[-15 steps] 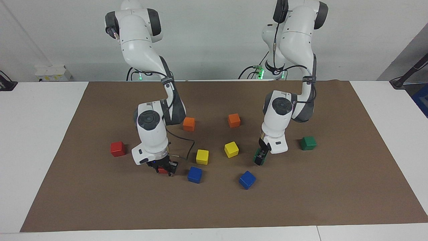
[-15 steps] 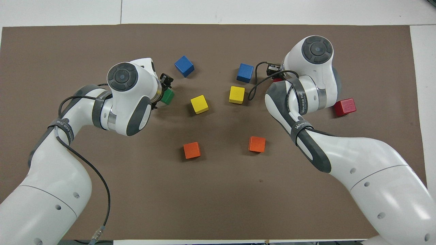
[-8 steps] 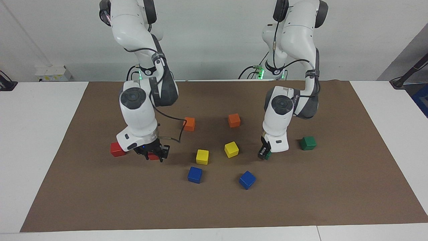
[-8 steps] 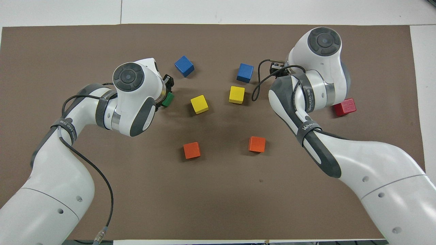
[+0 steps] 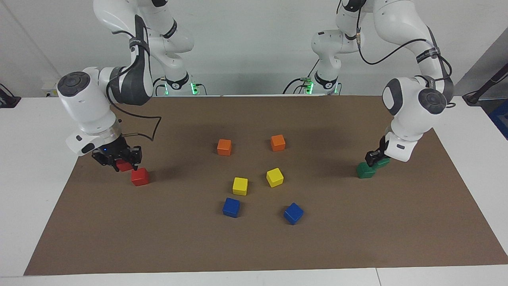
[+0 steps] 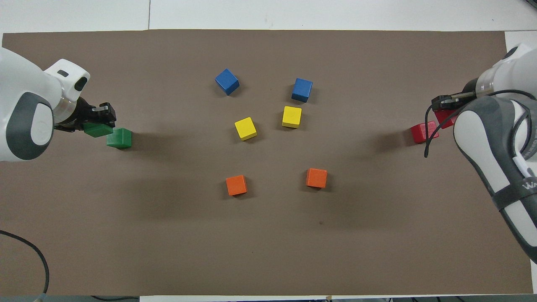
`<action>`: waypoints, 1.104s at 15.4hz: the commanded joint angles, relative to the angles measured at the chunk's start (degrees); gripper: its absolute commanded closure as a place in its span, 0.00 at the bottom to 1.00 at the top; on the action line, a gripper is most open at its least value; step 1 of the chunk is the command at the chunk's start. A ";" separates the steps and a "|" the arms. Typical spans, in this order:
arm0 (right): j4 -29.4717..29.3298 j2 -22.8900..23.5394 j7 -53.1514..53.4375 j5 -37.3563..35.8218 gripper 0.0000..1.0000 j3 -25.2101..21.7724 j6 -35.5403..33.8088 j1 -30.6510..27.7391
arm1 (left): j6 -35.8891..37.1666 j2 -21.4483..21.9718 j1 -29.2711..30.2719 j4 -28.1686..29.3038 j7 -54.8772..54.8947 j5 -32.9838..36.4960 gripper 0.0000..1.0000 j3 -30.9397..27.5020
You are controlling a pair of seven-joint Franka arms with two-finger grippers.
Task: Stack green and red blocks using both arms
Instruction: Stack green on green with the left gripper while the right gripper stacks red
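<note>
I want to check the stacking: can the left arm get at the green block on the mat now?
Probably yes. The left gripper, holding a green block, hangs just beside the resting green block, nothing between.

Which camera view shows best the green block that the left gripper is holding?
The overhead view: the held green block shows almost whole under the left gripper, beside the green block on the mat. In the facing view, the gripper and wrist hide most of it.

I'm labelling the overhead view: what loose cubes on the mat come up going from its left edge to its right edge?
green cube → blue cube → orange cube → yellow cube → second yellow cube → second blue cube → second orange cube → red cube.
</note>
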State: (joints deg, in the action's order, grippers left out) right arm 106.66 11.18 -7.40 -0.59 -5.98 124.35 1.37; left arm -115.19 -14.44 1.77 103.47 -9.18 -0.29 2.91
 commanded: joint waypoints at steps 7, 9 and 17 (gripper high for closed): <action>9.43 0.69 -0.60 0.24 1.00 0.88 12.66 -1.02 | -7.77 0.29 0.16 6.21 11.02 -3.14 1.00 0.17; 10.32 0.69 -0.08 0.32 1.00 0.88 14.08 -0.85 | -7.76 0.21 0.16 6.22 10.93 -2.44 1.00 0.17; 10.67 2.36 0.46 0.50 1.00 0.88 15.84 -1.02 | -8.47 -0.23 -0.10 6.74 10.76 -0.23 1.00 0.17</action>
State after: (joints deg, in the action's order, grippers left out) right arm 116.53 12.95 -7.31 -0.52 -5.80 138.02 1.24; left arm -121.93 -14.98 2.41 108.98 1.18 -1.41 3.71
